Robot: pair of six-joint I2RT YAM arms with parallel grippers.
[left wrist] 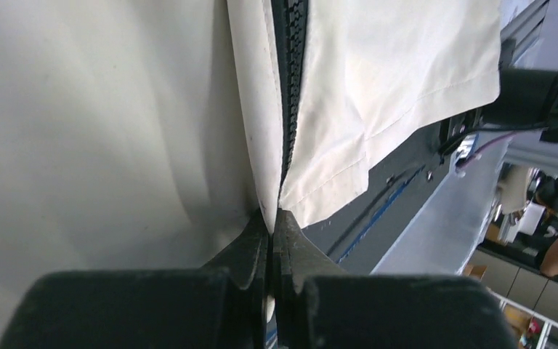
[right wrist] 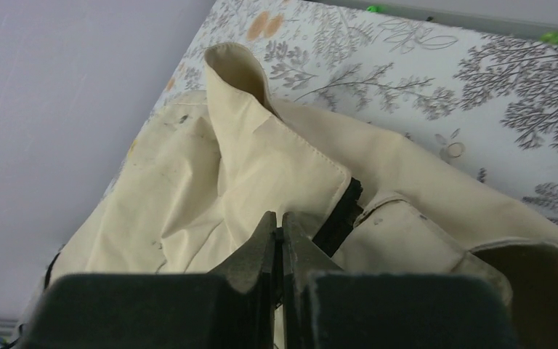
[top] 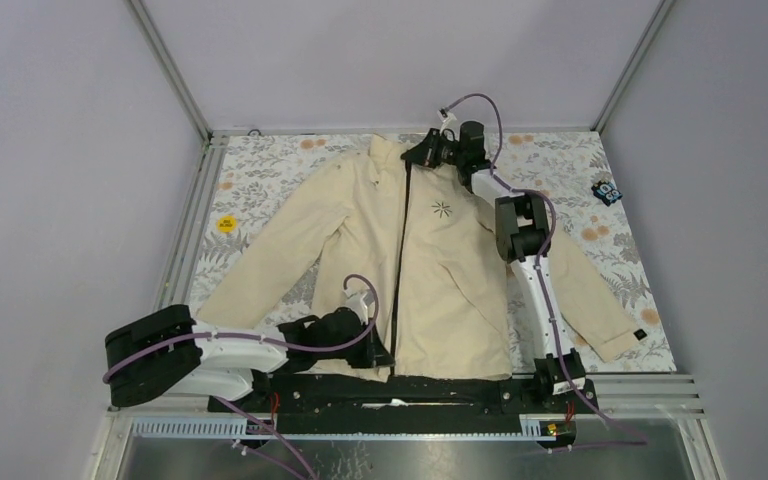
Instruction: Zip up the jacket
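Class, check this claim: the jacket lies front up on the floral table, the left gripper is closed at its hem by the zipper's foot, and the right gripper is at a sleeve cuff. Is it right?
No. The right gripper is at the collar of the jacket, by the zipper's top, as the top view shows.

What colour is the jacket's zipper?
The zipper is black, on the cream jacket; the left wrist view shows it best.

- jacket (top: 450,280): cream woven cloth, matt, smooth, a few dark specks.
- zipper (left wrist: 291,73): black, toothed, slight sheen.
- table cover (right wrist: 494,80): floral print, matt.
- left gripper (left wrist: 271,225): black, matt, finely grainy.
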